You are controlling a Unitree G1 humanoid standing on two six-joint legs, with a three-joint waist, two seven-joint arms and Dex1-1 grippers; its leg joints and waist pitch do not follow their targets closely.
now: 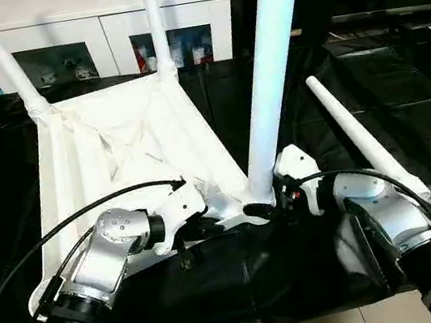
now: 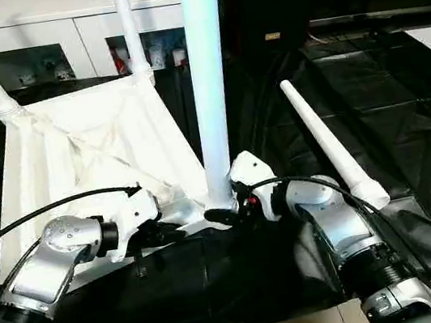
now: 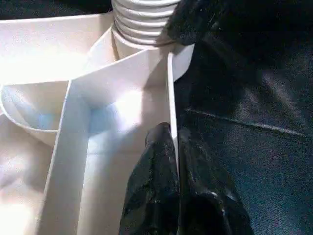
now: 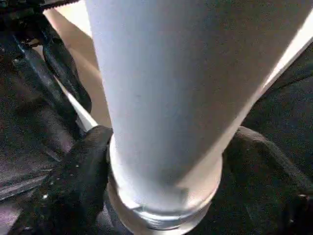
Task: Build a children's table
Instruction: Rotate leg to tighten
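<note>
From the head camera, the tabletop (image 1: 116, 157) lay upside down on the black cloth (image 1: 400, 83), ribs up, with two legs already standing in its far corners. A third leg (image 1: 272, 79) stood in the near corner socket, its long axis close to upright and leaning slightly, thick end down. The fourth leg (image 1: 364, 142) lay loose on the cloth just right of the tabletop, thick end toward the robot, narrow end pointing away. The left gripper (image 1: 202, 229) sat at the near rim; the right gripper (image 1: 268, 206) sat at the base of the third leg.

In the left wrist view, the fingers (image 3: 159, 181) were pinched tight on the thin rim wall (image 3: 172, 98), steadying the tabletop.

In the right wrist view, the leg's base (image 4: 161, 186) stood between two widely spread fingers (image 4: 78, 171); whether they pressed it I could not tell.

To do this step well, I judge the leg should be kept straight over its socket and seated fully while the left grip stopped the tabletop from sliding.
</note>
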